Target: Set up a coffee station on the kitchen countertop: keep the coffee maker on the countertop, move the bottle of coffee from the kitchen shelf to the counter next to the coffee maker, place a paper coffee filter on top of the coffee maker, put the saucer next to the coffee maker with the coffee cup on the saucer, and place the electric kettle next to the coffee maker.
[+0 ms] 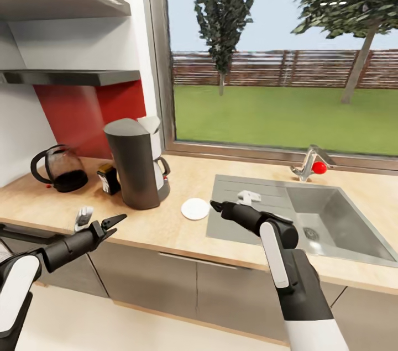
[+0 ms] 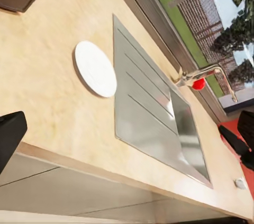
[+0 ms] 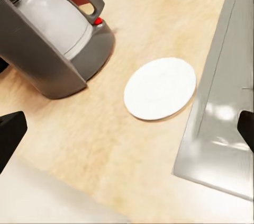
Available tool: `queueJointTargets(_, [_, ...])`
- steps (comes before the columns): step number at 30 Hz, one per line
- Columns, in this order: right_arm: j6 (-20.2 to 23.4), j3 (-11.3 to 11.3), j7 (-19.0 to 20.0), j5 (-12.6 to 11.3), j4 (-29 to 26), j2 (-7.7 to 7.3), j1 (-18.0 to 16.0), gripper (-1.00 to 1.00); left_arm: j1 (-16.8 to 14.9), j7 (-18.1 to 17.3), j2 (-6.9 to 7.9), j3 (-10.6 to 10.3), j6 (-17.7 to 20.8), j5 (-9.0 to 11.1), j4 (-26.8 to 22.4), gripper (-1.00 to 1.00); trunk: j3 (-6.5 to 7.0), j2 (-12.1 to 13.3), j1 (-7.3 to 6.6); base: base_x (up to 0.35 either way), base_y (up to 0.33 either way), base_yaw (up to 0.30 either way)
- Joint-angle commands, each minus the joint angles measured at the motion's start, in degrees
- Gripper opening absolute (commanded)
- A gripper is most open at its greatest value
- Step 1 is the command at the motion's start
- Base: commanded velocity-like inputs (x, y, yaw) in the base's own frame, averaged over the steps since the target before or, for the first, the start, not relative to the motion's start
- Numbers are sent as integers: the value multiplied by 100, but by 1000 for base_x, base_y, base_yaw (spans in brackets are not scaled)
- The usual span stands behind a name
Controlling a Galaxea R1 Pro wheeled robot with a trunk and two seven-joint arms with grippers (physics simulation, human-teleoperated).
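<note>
Grippers first, since both hang nearest me, off the front edge of the kitchen countertop [image 1: 182,174]. The left gripper [image 1: 114,225] has its dark fingers parted with nothing between them. The right gripper [image 1: 215,207] points at the counter, and from its wrist camera the two black tips sit wide apart, empty too.

Just beyond the right one lies the saucer [image 1: 195,209], a flat matte white disc with no coffee cup on it, lying beside the steel sink [image 1: 331,218] with its ribbed drainer. It looks parked next to the machine on purpose, ready for the cup. A small white part of my right wrist shows in front of the drainer, which is empty.

Further out from the left gripper stands the coffee maker [image 1: 135,166], tall, smooth dark grey, with a white front. Tucked against its far side is the bottle of coffee [image 1: 109,178], then the electric kettle [image 1: 59,168], round and smoky with a black loop handle. Above is the kitchen shelf [image 1: 72,77], a thin dark slab.
</note>
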Motion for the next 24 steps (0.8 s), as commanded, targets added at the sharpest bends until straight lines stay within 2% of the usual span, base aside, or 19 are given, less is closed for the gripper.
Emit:
queueJointTargets(1, [179,-13,43,46,-4,2,-6,100,40,-48,-4,10,21,-34,-1,100,-13,-12,6,202,-205,0])
queueJointTargets(2, [488,-20,36,44,-4,2,-6,100,100,-50,-8,12,12,-27,-1,100,-13,-12,6,120,-226,0])
queueJointTargets(5, [849,-33,28,46,-4,2,-6,100,154,-51,-11,13,6,-22,-1,100,-13,-12,6,65,-237,0])
queueJointTargets(7, [942,-37,24,47,-4,2,-6,100,172,-55,-11,13,4,-18,-1,100,-13,-12,6,26,-237,0])
queueJointTargets(20, [1038,-42,30,37,-4,2,-6,100,264,-60,-88,13,10,-15,-1,100,-13,-12,6,5,-45,0])
queueJointTargets(24, [1035,-36,36,31,-4,2,-6,100,271,-61,-91,13,6,-12,-1,100,-13,-12,6,151,-93,0])
